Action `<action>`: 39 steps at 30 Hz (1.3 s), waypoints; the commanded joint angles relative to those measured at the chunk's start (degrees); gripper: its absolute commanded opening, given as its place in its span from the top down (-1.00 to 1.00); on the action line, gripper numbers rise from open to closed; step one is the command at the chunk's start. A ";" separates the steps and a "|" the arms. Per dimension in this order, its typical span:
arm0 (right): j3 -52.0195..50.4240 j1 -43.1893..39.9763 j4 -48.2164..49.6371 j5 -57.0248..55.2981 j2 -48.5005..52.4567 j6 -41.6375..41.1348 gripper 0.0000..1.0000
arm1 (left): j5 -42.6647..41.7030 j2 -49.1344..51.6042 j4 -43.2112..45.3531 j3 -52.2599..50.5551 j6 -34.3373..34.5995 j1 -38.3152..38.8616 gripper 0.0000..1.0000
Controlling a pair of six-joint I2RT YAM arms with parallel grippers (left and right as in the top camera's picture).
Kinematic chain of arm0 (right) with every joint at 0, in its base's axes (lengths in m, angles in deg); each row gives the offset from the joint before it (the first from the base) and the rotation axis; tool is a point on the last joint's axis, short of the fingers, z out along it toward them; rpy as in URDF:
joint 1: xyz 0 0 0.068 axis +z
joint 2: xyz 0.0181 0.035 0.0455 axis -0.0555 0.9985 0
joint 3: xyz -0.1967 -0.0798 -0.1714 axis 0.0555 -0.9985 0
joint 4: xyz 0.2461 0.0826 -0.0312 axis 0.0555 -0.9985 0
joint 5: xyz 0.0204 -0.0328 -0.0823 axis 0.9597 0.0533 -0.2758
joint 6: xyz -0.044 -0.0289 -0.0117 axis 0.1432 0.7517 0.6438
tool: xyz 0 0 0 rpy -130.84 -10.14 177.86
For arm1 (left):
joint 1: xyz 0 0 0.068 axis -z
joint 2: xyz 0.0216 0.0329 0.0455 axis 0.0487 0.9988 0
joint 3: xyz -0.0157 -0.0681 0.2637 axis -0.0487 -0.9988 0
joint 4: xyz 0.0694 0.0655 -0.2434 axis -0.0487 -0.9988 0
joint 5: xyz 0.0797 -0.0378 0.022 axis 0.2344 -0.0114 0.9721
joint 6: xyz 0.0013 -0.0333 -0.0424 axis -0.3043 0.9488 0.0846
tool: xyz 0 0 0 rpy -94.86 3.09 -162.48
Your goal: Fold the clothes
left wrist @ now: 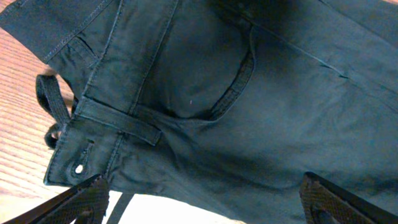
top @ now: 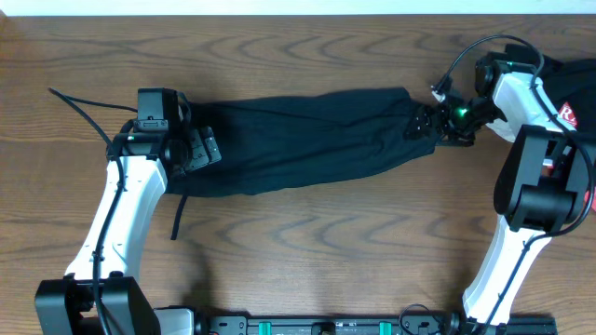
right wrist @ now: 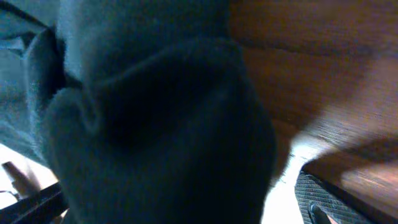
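Note:
The clothes (top: pixel 298 140) are a long, all-black garment like trousers, lying lengthwise across the middle of the wooden table. A thin black cord (top: pixel 177 216) trails from their left end. My left gripper (top: pixel 200 149) hovers over that waist end, open. In the left wrist view its fingertips (left wrist: pixel 84 198) stand wide apart over the waistband (left wrist: pixel 118 124) and its button, with a pocket beside them. My right gripper (top: pixel 428 121) is at the leg end, open. In the right wrist view the bunched dark fabric (right wrist: pixel 161 137) lies between the jaws, with a gap to the right finger (right wrist: pixel 329 196).
A black-and-red garment with white lettering (top: pixel 570 104) lies at the far right edge, behind my right arm. A thin black cable (top: pixel 84 102) runs over the table to the left arm. The table's far edge runs along the top of the overhead view.

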State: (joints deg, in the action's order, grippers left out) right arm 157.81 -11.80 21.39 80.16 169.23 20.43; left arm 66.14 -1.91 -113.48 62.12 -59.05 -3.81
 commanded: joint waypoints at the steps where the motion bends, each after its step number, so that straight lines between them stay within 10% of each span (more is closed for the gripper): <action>1: -0.55 1.42 0.42 2.14 2.89 1.05 -0.98 | 0.83 0.52 -0.09 -0.68 -0.13 0.09 -0.96; 16: -0.61 3.96 0.46 2.82 5.86 1.16 -0.92 | 0.83 0.52 -0.09 -0.68 -0.13 0.09 -0.96; 27: -0.59 3.98 0.57 2.67 5.86 0.48 -0.31 | 0.83 0.52 -0.09 -0.68 -0.13 0.09 -0.96; 32: -0.59 3.98 1.31 0.66 5.86 -2.05 0.46 | 0.83 0.52 -0.09 -0.68 -0.13 0.09 -0.96; 39: -0.57 3.52 1.84 -2.45 5.84 -4.48 0.97 | 0.83 0.52 -0.09 -0.68 -0.13 0.09 -0.96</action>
State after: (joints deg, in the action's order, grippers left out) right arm 158.25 -8.94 22.60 83.94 172.77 17.17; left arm 66.25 -1.91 -113.52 62.10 -59.05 -3.81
